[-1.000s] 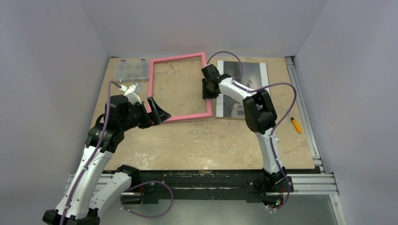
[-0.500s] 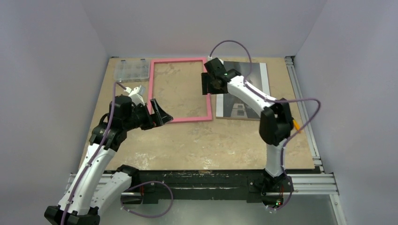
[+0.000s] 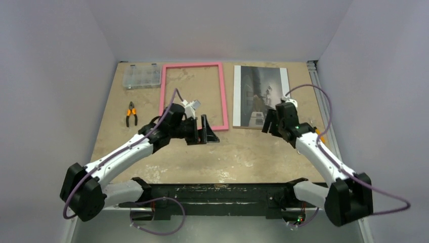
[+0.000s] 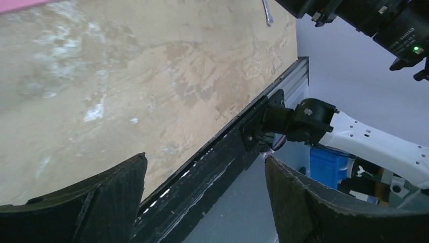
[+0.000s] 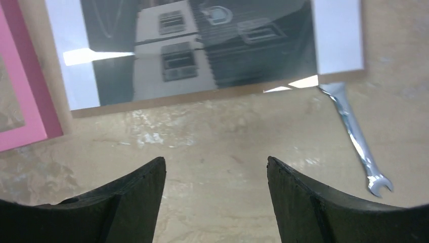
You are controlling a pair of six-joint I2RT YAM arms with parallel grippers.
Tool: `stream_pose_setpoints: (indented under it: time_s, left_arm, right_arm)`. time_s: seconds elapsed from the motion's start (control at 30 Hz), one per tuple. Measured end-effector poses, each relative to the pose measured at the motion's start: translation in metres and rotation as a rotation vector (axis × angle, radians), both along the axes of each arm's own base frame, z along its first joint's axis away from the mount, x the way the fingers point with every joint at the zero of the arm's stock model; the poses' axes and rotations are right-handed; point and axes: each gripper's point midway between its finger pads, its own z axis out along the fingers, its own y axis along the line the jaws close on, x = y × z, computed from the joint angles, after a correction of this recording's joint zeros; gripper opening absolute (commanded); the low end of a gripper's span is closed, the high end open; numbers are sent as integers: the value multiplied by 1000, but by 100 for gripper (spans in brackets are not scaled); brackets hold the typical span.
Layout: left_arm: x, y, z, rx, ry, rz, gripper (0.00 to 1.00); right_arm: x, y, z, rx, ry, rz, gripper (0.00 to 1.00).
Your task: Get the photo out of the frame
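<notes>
The pink frame (image 3: 163, 96) lies flat on the table, and bare tabletop shows through its opening. Right of it lies the photo (image 3: 260, 93), a dark grey print with white bands, on a brown backing board (image 5: 177, 100). My left gripper (image 3: 211, 132) hovers open and empty just in front of the frame's near right corner. In the left wrist view the left gripper (image 4: 205, 157) faces the table's front edge. My right gripper (image 3: 267, 123) is open and empty by the photo's near edge. The right wrist view has the right gripper (image 5: 215, 159) over bare table, with the photo (image 5: 202, 45) and the frame (image 5: 30, 101) beyond.
A clear plastic compartment box (image 3: 142, 76) stands at the back left. Orange-handled pliers (image 3: 131, 114) lie left of the frame. A small steel wrench (image 5: 356, 136) lies near the photo's near right corner. An orange tool (image 3: 319, 134) lies by the right edge.
My right gripper opened, let go of the frame's right edge and drew back to the near right. The frame settled flat. My left arm swung right along the frame's near edge, uncovering the pliers.
</notes>
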Motion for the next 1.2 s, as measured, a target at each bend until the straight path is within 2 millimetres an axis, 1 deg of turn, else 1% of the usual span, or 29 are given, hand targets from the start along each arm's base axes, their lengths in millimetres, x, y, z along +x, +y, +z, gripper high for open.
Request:
stream_pose_setpoints:
  time_s: [0.07,0.1,0.17,0.23,0.27,0.3,0.37,0.47,0.57,0.63,0.7,0.77,0.83,0.93,1.0,1.03,1.1,1.2]
  left_arm:
    - [-8,-21,-11,4,29,-47,83]
    - [-12,-31,-16,9,39,-70,83]
    - [-22,-47,-26,28,60,-104,83]
    - [-25,-62,-30,42,67,-125,83]
    - [-30,-69,-31,42,67,-147,82]
    - [-33,-79,-30,42,67,-163,82]
    - [-34,-92,-31,42,63,-177,82]
    - [-33,-105,-32,43,60,-187,82]
    - [-30,-110,-35,59,60,-179,82]
    - [-24,-111,-37,88,63,-169,82]
    - [-14,-116,-34,105,52,-160,82]
    - [-1,-121,-28,113,37,-152,82]
    - [18,-125,-22,100,26,-130,81]
    - [49,-123,-22,88,32,-83,81]
    - [70,-121,-26,87,44,-53,81]
    - [80,-120,-28,88,49,-39,81]
    - [98,-121,-33,93,50,-22,81]
    - [115,-128,-39,108,44,-21,81]
  right_arm:
    - [-13,-22,3,29,-40,-84,75]
    - [-18,-28,10,49,-78,-110,76]
    - [-24,-32,28,88,-168,-142,79]
    - [-30,-36,50,136,-278,-175,79]
    - [-34,-38,57,158,-323,-191,80]
    - [-40,-41,63,181,-368,-212,80]
    - [-46,-44,67,214,-413,-233,80]
    - [-49,-42,57,228,-393,-239,79]
    - [-46,-38,40,215,-319,-228,80]
    - [-43,-35,24,194,-249,-217,81]
    - [-39,-30,10,174,-181,-193,81]
    - [-34,-25,2,161,-131,-164,80]
    - [-22,-19,2,153,-95,-132,79]
    - [5,-13,9,159,-84,-104,78]
    - [20,-15,11,158,-89,-116,79]
    - [24,-18,10,158,-91,-125,79]
    - [28,-26,4,155,-81,-152,81]
    - [32,-35,-2,163,-75,-181,81]
